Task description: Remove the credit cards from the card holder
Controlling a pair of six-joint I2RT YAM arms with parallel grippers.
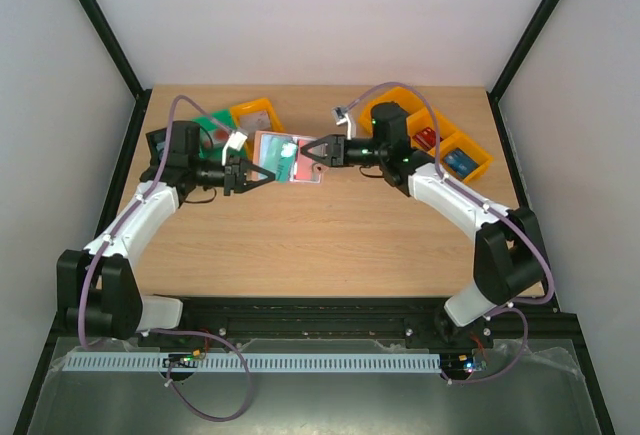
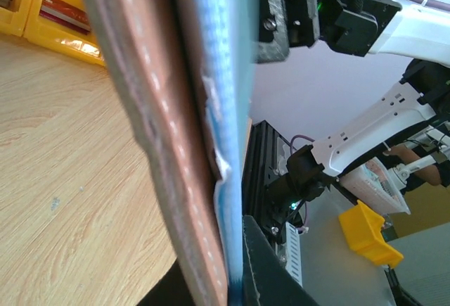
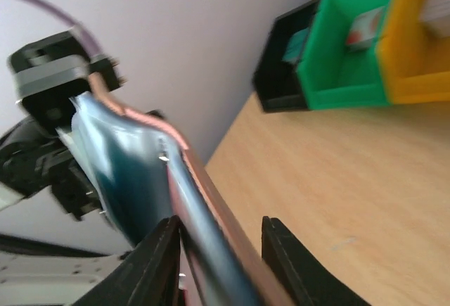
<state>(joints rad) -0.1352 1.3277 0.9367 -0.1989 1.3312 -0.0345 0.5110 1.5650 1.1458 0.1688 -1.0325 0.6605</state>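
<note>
Card holder (image 1: pixel 290 158): we judge it light, floppy at fold; take by edge. Left gripper (image 1: pixel 266 176) clamps it; right gripper (image 1: pixel 307 152) straddles it, grip unclear.

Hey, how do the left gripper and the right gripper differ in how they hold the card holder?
The left gripper is shut on the card holder; the right gripper stands open around it, with a gap beside the holder. The left gripper takes the holder's left edge, the right gripper its right edge. Both face each other with the holder between them.
</note>
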